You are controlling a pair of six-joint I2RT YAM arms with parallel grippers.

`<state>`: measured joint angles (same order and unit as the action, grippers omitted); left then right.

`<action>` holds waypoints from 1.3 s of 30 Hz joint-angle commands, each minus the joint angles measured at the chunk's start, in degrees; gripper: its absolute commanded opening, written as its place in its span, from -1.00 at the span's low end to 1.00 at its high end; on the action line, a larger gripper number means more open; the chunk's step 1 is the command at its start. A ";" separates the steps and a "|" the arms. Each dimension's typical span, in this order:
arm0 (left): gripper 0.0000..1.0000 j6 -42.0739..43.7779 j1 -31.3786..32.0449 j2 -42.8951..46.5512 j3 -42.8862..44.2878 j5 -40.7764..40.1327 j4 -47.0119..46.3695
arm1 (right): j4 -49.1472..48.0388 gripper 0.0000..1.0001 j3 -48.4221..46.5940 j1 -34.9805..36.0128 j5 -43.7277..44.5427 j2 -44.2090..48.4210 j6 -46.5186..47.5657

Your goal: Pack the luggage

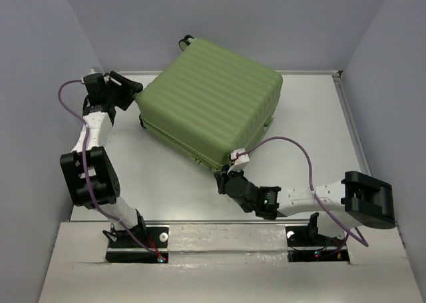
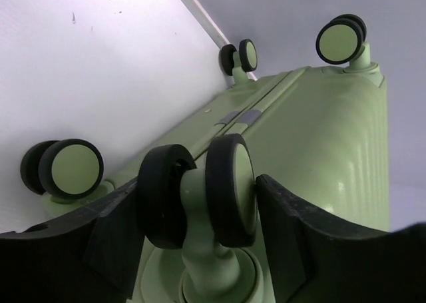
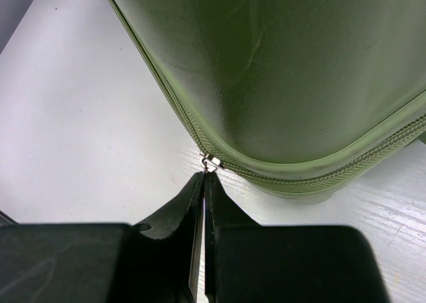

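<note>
The luggage (image 1: 213,106) lies flat and closed on the table, ribbed shell up, turned at an angle. At its left end my left gripper (image 1: 130,90) has its fingers around one double wheel (image 2: 229,190). In the left wrist view both fingers (image 2: 299,223) are at that wheel's sides, and the gripper (image 2: 198,183) is closing on it. My right gripper (image 1: 223,180) is at the near corner of the luggage (image 3: 299,63). There its tips (image 3: 204,178) are pinched together on the metal zipper pull (image 3: 210,162), which is at the corner of the zip line.
Three more wheels (image 2: 70,170) (image 2: 239,55) (image 2: 341,40) stick out from the luggage's left end. Grey walls enclose the white table (image 1: 166,190) on three sides. A purple cable (image 1: 299,150) loops over the right arm.
</note>
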<state>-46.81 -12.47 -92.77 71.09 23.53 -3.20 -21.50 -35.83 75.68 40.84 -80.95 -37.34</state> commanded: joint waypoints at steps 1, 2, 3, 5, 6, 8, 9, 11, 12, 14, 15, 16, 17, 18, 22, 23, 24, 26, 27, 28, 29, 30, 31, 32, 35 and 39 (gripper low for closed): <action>0.28 -2.32 0.25 0.92 0.37 1.79 -9.44 | -0.12 -0.86 1.21 2.37 -7.09 0.62 -1.33; 0.00 -2.50 0.25 1.62 -1.11 1.44 -10.50 | -0.12 -0.86 1.29 2.37 -7.09 0.88 -1.24; -0.18 -2.59 0.25 1.89 -1.74 1.26 -11.47 | -0.12 -0.86 1.38 2.37 -7.09 1.05 -1.07; -0.81 -2.24 0.25 2.50 -2.97 0.65 -12.79 | -0.12 -0.86 1.47 2.37 -7.00 1.49 -0.98; -0.89 -1.89 0.25 3.47 -3.50 0.21 -13.06 | -0.04 -0.86 1.47 2.37 -6.91 1.58 -0.89; -0.89 -1.53 0.25 4.96 -5.42 -0.50 -15.06 | 0.05 -0.86 1.29 2.37 -6.56 1.84 -0.45; -0.89 -1.62 0.25 5.75 -7.78 -1.20 -15.86 | 0.14 -0.86 0.68 2.37 -6.48 1.93 0.07; -0.88 -1.97 0.25 9.00 -12.26 -1.99 -17.53 | 1.10 -0.86 -0.54 2.37 -5.51 2.19 3.04; -0.89 -2.41 0.34 11.71 -14.20 -2.52 -18.32 | 2.67 -0.86 -2.38 2.37 -5.33 2.72 4.20; -0.88 -3.20 0.34 14.97 -18.51 -3.05 -20.96 | 4.26 -0.86 -4.41 1.06 -8.22 3.51 7.01; -0.89 -3.46 0.43 18.56 -22.97 -3.83 -21.49 | 5.05 -0.86 -5.90 0.18 -9.89 4.39 7.63; -0.88 -3.47 0.43 20.59 -25.36 -4.19 -21.76 | 5.06 -0.86 -6.35 -0.61 -11.56 4.83 8.68; -0.88 -3.55 0.69 22.79 -27.74 -4.37 -22.63 | 4.97 -0.86 -6.88 -2.27 -14.36 5.18 9.13; -0.89 -3.55 0.95 24.90 -32.37 -4.72 -22.90 | 5.06 -0.86 -7.32 -2.81 -15.25 5.36 9.83; -0.88 -2.50 4.99 39.22 -43.73 -5.34 -22.03 | 5.76 -0.86 -11.44 -3.35 -17.88 2.65 11.86; -0.88 -2.41 6.48 42.03 -45.67 -5.68 -21.24 | 5.50 -0.86 -11.45 -3.35 -17.90 2.64 11.68; -0.89 -2.24 9.89 47.19 -48.82 -7.17 -19.93 | 3.93 -0.86 -12.41 -3.35 -20.42 0.37 11.24; -0.88 -2.23 16.12 52.67 -52.78 -9.37 -15.79 | 0.60 -0.86 -14.42 -0.81 -23.07 -4.36 10.54; -0.88 -2.32 17.81 57.57 -53.50 -9.90 -14.13 | -0.12 -0.86 -15.74 0.16 -23.87 -6.40 10.71; -0.88 -1.98 18.96 59.70 -53.69 -10.25 -11.85 | -0.30 -0.86 -17.50 1.13 -24.49 -8.50 11.15; -0.88 -1.19 19.67 62.07 -53.77 -10.34 -6.69 | -0.30 -0.86 -19.34 2.09 -24.58 -10.61 12.72; -0.88 -1.09 20.29 66.97 -54.04 -9.39 -4.29 | -0.21 -0.86 -22.67 3.50 -24.41 -14.20 13.78; -0.88 -0.92 20.29 69.19 -53.95 -8.68 -2.27 | -0.13 -0.86 -23.83 3.51 -24.40 -15.54 14.40; -0.88 -0.92 20.55 71.48 -53.69 -7.89 2.19 | -0.30 -0.86 -24.45 3.51 -24.75 -16.34 14.40; -0.88 -0.74 21.17 77.38 -53.51 -4.21 8.02 | -3.55 -0.86 -22.01 2.99 -24.32 -16.09 15.27; -0.88 -2.06 25.82 77.04 -55.17 -4.36 6.20 | -5.30 -0.86 -14.98 -0.09 -23.96 -10.39 14.76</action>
<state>-59.53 6.94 -15.51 18.00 3.14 0.71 -18.94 -55.33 76.77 22.76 -96.47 -21.69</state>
